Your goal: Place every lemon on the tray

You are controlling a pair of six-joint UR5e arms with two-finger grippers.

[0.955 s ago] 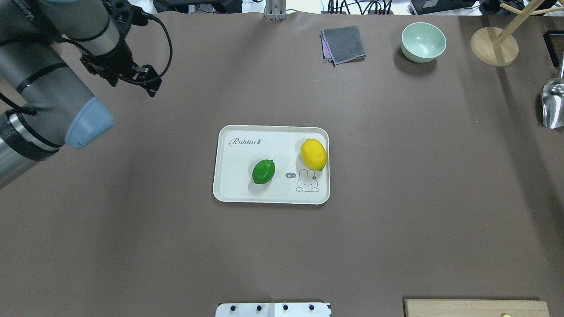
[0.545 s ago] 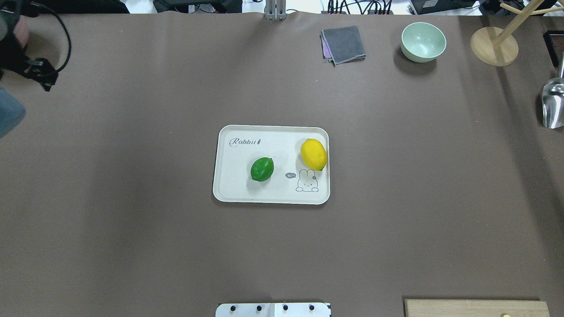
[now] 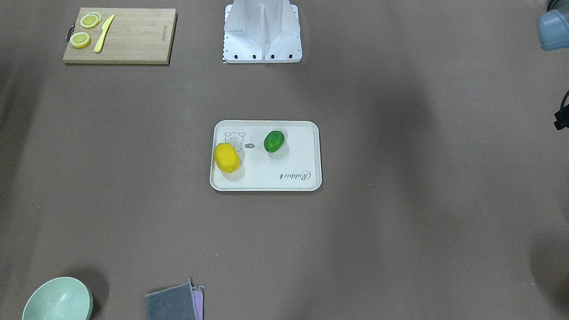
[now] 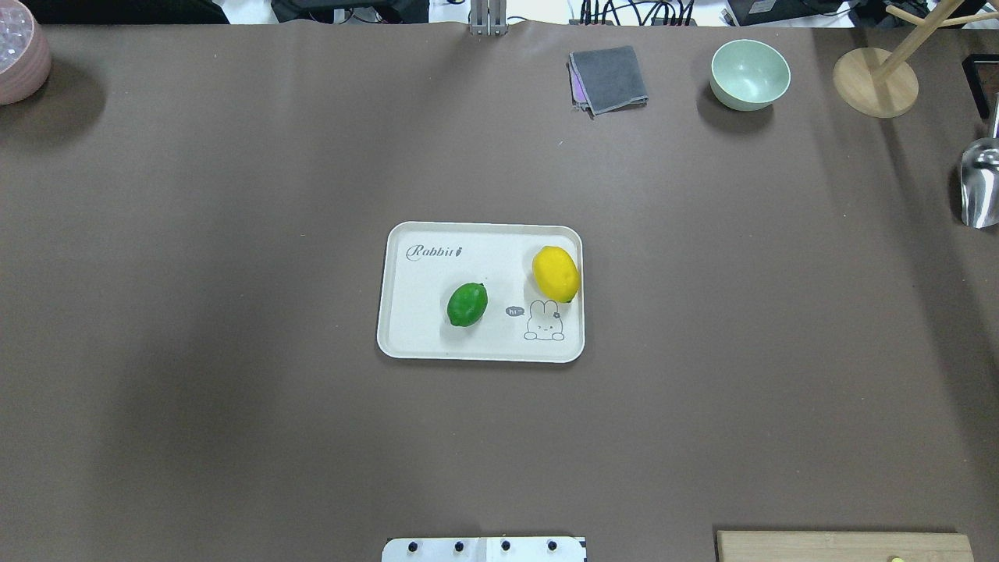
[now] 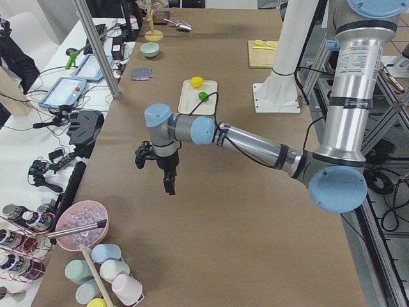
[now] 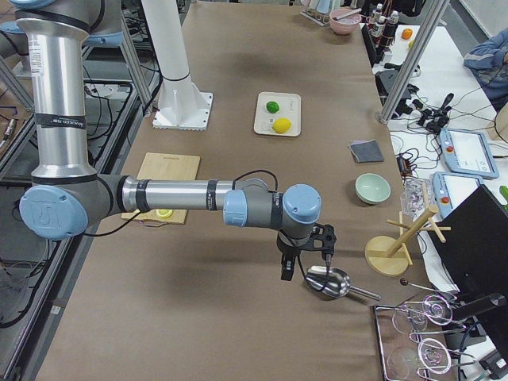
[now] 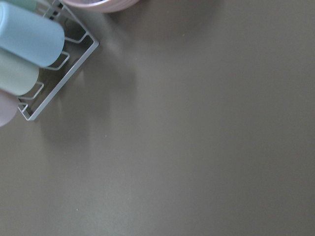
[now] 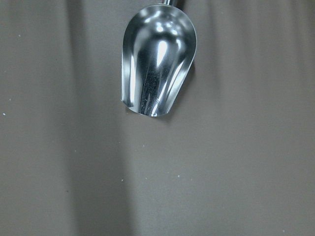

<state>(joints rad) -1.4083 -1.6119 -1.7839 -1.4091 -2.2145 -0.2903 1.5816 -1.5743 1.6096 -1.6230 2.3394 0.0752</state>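
The cream tray lies mid-table, also in the front-facing view. The yellow lemon rests on it by the rabbit drawing, and the green lemon rests near its middle. Both also show in the front-facing view, yellow and green. My left gripper hovers over bare table far from the tray, near the left end. My right gripper hovers by the metal scoop at the right end. Each shows only in a side view, so I cannot tell whether it is open or shut.
A wooden cutting board holds lemon slices and a yellow knife. A pale green bowl, grey cloth, wooden stand and scoop line the far right. A pink bowl stands far left, cups in a rack nearby.
My left arm has drawn back to the left and out of the overhead view. The green lemon rocked slightly on the tray; the yellow lemon stayed still.
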